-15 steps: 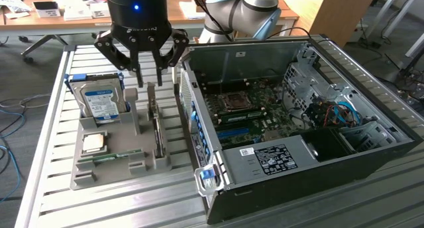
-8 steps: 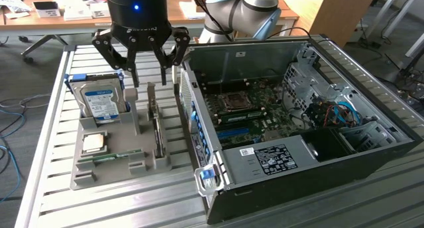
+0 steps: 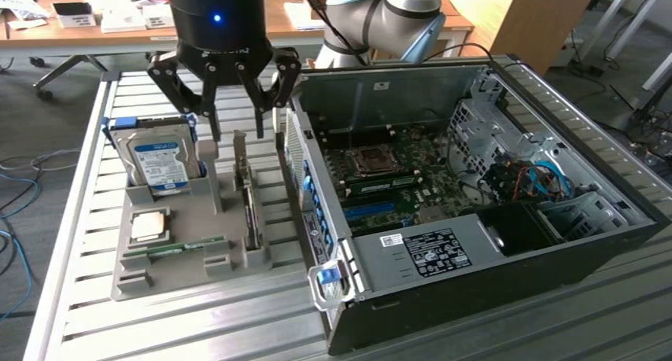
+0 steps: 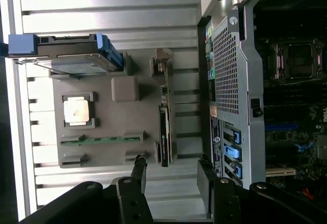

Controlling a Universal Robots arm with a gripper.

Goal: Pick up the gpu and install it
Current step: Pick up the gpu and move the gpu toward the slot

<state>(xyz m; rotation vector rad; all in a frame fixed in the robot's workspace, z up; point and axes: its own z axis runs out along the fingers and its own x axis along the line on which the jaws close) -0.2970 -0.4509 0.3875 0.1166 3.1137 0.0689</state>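
- The gpu [image 3: 248,200] is stood on its thin edge in a slot of the grey tray [image 3: 179,274], which is set on the bench [image 3: 210,329].
- It is placed between the hard drive [image 3: 157,160] and the computer case [image 3: 473,219], just beside the case.
- Its long side is lined up with the case wall.
- The gripper [image 3: 247,121] is hung over the gpu, and it is not touching the gpu.
- The gripper is pointed straight down.
- Its fingers are spread apart, and nothing is held.
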